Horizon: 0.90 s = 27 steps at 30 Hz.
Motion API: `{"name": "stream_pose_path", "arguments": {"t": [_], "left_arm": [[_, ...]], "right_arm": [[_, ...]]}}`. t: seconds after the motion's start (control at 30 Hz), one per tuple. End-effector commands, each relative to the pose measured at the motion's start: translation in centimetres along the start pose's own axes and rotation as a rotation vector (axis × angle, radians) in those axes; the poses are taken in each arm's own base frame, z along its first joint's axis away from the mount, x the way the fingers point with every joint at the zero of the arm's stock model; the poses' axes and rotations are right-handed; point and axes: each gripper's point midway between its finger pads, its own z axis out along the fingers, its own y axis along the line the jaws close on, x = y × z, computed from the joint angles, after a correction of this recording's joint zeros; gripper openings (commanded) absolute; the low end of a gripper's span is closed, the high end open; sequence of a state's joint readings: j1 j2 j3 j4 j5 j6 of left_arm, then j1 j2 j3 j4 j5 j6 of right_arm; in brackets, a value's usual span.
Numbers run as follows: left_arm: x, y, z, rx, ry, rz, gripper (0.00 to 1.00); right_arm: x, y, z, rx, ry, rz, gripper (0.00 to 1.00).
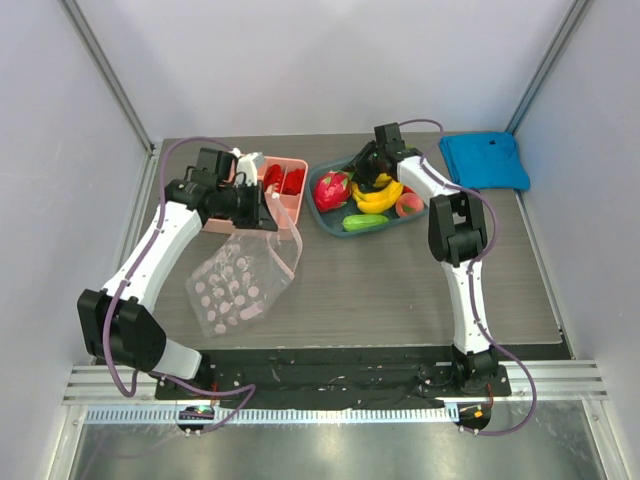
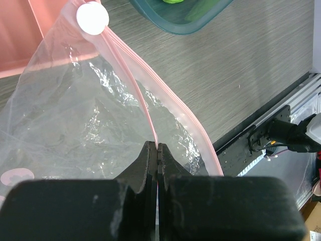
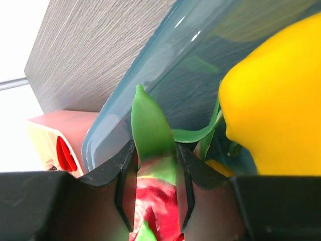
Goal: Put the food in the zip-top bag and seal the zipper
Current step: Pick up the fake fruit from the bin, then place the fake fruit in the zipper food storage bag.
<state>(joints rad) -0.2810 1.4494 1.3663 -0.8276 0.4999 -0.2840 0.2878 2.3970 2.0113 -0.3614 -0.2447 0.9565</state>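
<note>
The clear zip-top bag point(image 1: 240, 280) with pink dots lies left of centre, its mouth lifted. My left gripper point(image 1: 262, 208) is shut on one side of the pink zipper point(image 2: 173, 103) at the mouth, seen in its wrist view point(image 2: 158, 146); the bag point(image 2: 75, 115) gapes open, with the white slider point(image 2: 93, 18) at the far end. My right gripper point(image 1: 362, 168) reaches into the teal tray point(image 1: 420, 222) and is shut on the pink dragon fruit point(image 3: 155, 201) by its green leaf. The tray also holds bananas point(image 1: 378, 195), a cucumber point(image 1: 365, 222) and a peach.
A pink divided box point(image 1: 285, 210) with red items stands just behind the bag's mouth, left of the tray. A folded blue cloth point(image 1: 485, 160) lies at the back right. Grey walls enclose the table on three sides.
</note>
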Motion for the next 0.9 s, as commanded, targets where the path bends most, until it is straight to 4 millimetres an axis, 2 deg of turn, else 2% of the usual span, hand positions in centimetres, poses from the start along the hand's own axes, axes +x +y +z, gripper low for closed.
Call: {"name": "stream_pose_path", "arguments": {"t": [0.0, 0.1, 0.13, 0.27, 0.57, 0.7, 0.73, 0.8, 0.83, 0.87], "left_arm": [[-1.0, -1.8, -1.4, 0.054, -0.051, 0.023, 0.00], [-1.1, -2.1, -1.6, 0.070, -0.067, 0.011, 0.00], [-1.2, -2.3, -1.9, 0.076, -0.079, 0.009, 0.00], [-1.2, -2.6, -2.3, 0.092, -0.098, -0.013, 0.00], [-1.3, -1.8, -2.4, 0.099, -0.108, -0.113, 0.00], [-2.1, -1.9, -2.4, 0.136, -0.127, -0.158, 0.00], [-2.5, -2.3, -2.5, 0.156, -0.141, -0.149, 0.00], [-3.0, -2.9, -2.7, 0.186, -0.158, -0.154, 0.00], [-3.3, -3.1, -2.8, 0.195, -0.167, -0.152, 0.00], [-3.7, -3.6, -3.0, 0.224, -0.177, -0.144, 0.00]], "right_arm": [[-2.2, 5.8, -5.2, -0.140, -0.065, -0.039, 0.01], [-2.5, 7.4, -6.6, -0.186, -0.075, -0.042, 0.01], [-2.9, 8.6, -7.6, -0.219, -0.094, -0.050, 0.01], [-3.4, 10.2, -9.3, -0.275, -0.122, -0.063, 0.01], [-4.0, 12.8, -12.1, -0.364, -0.169, -0.103, 0.01], [-3.8, 15.4, -15.5, -0.454, -0.193, -0.181, 0.01], [-3.6, 17.1, -17.6, -0.514, -0.204, -0.215, 0.01], [-2.9, 18.3, -19.3, -0.557, -0.210, -0.261, 0.01], [-2.7, 20.0, -21.8, -0.621, -0.235, -0.293, 0.01], [-2.1, 19.9, -22.2, -0.635, -0.222, -0.306, 0.01]]}}
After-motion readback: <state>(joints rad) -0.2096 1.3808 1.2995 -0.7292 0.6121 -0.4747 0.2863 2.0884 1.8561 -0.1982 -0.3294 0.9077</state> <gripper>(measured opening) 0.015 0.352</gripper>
